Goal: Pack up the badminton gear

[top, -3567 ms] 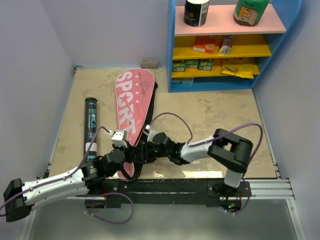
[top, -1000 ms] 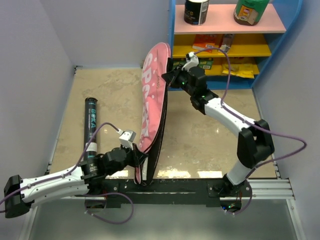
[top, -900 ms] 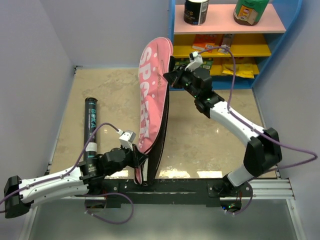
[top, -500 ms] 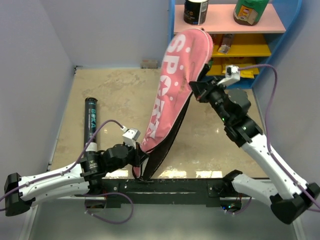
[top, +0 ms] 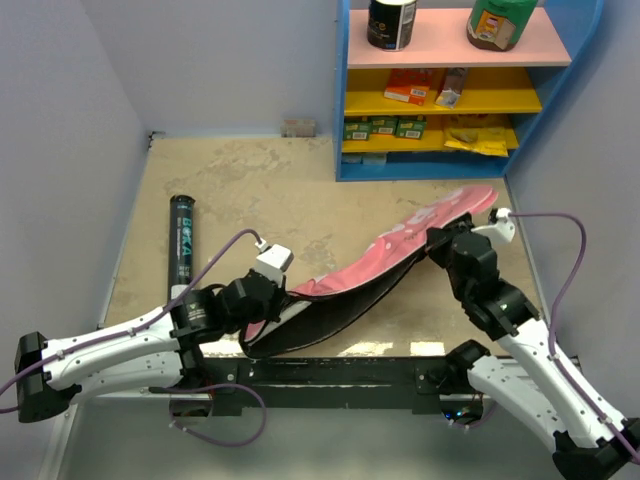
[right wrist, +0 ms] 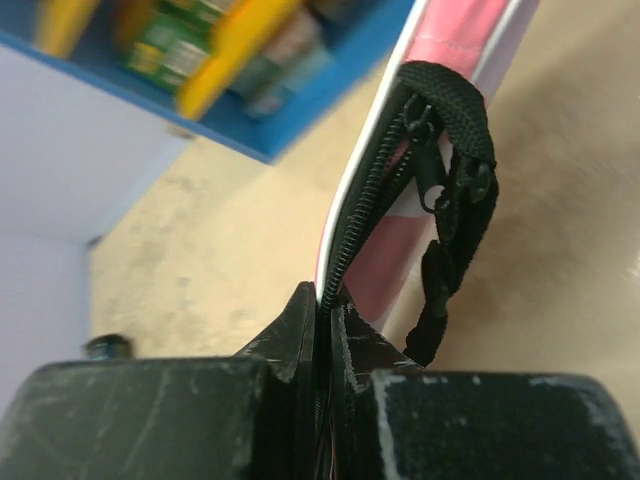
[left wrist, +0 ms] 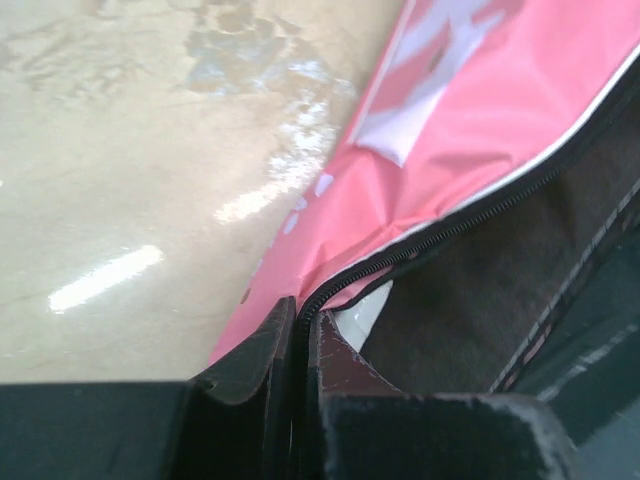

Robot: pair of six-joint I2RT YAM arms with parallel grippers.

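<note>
Between left gripper (top: 284,292) and right gripper (top: 437,244), both clamped on its zipper edge: one pink racket bag (top: 400,255); on the table to the left: one shuttle tube (top: 182,255).

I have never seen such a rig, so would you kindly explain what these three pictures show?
Two robot arms are bolted at the near edge of a table. The wide picture comes from a camera above and behind them; the other two come from a camera on each wrist. The left tool and the right tool are each shut on the zipper edge of a pink bag, holding it open between them. A black tube lies on the table to the left. A blue shelf unit stands at the back.
</note>
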